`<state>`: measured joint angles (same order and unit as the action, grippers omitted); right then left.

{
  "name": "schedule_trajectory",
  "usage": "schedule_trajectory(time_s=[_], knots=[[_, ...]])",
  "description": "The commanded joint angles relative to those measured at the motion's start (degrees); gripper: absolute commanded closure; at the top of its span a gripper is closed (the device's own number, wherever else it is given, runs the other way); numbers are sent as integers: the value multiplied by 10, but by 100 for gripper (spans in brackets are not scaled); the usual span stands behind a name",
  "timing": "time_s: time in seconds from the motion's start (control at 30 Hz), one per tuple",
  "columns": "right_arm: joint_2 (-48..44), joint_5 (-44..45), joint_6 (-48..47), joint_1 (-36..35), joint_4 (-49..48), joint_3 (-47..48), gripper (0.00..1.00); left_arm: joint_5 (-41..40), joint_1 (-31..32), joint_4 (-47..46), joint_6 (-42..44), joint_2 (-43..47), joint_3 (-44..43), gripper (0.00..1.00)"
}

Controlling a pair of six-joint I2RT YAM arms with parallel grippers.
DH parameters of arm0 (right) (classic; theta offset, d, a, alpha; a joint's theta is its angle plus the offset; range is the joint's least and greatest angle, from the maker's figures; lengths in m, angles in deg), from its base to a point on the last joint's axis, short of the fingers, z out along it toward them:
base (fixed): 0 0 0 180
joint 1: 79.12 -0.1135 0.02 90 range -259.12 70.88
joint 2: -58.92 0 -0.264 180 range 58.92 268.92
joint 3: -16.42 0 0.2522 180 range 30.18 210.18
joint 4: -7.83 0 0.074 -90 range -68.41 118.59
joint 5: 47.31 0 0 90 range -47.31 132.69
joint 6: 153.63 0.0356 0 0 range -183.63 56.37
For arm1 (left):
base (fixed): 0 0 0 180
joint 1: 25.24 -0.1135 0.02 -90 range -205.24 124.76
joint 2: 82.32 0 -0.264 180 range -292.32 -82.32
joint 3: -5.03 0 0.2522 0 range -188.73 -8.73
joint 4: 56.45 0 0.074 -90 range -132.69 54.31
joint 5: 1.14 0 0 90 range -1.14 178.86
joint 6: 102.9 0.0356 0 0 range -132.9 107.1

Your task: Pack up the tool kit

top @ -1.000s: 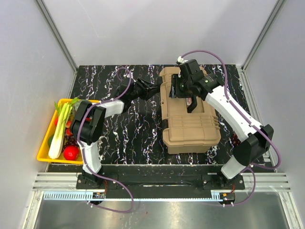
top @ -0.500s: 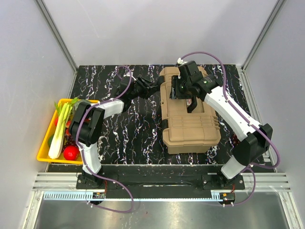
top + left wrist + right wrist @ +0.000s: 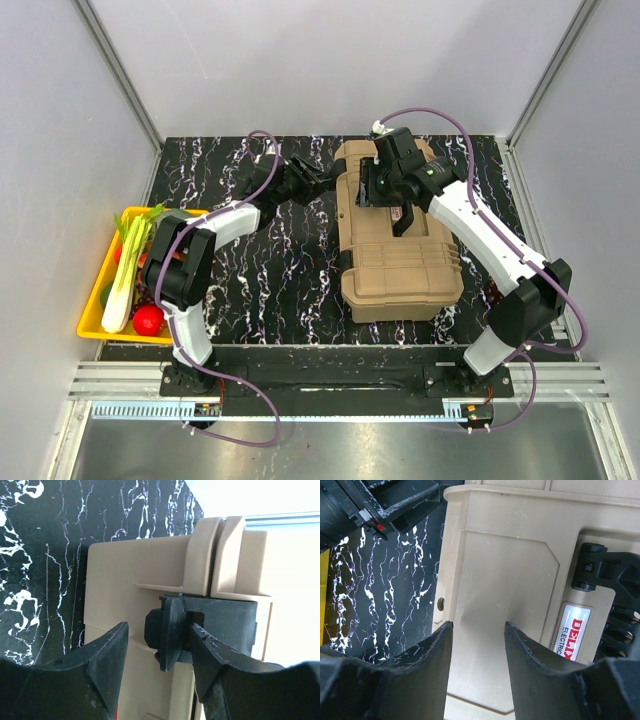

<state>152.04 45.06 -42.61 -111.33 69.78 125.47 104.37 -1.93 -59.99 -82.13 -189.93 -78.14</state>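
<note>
Between grey walls (image 3: 300, 60), over black marbled table (image 3: 290, 280), left hand (image 3: 157, 630), right hand (image 3: 477, 635) gape empty.

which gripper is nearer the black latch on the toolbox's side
Left. The left gripper is open right at the latch; the right gripper is over the toolbox top.

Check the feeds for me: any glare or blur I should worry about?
Left wrist: white burnout behind the toolbox, left fingers soft, black latch sharp. Right wrist: label clear, right fingers dark and blurred. Top external: evenly lit, sharp.
</note>
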Motion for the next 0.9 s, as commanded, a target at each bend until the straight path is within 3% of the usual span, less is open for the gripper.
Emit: schedule_trajectory(time_s=[0.0,0.2,0.3,0.5,0.7,0.87], knots=[[14,11,4,-2,5,9,48,-8,23,60,50,28,-45,41],[16,9,3,-1,5,10,47,-14,28,111,84,6,-67,31],[15,10,4,-1,4,9,47,-24,30,135,91,2,-73,30],[15,11,4,-1,5,7,47,-54,29,186,101,-5,-75,40],[16,11,6,-1,4,4,47,-55,30,203,103,-15,-80,41],[14,11,9,-1,4,3,47,-86,29,251,104,-15,-87,50]])
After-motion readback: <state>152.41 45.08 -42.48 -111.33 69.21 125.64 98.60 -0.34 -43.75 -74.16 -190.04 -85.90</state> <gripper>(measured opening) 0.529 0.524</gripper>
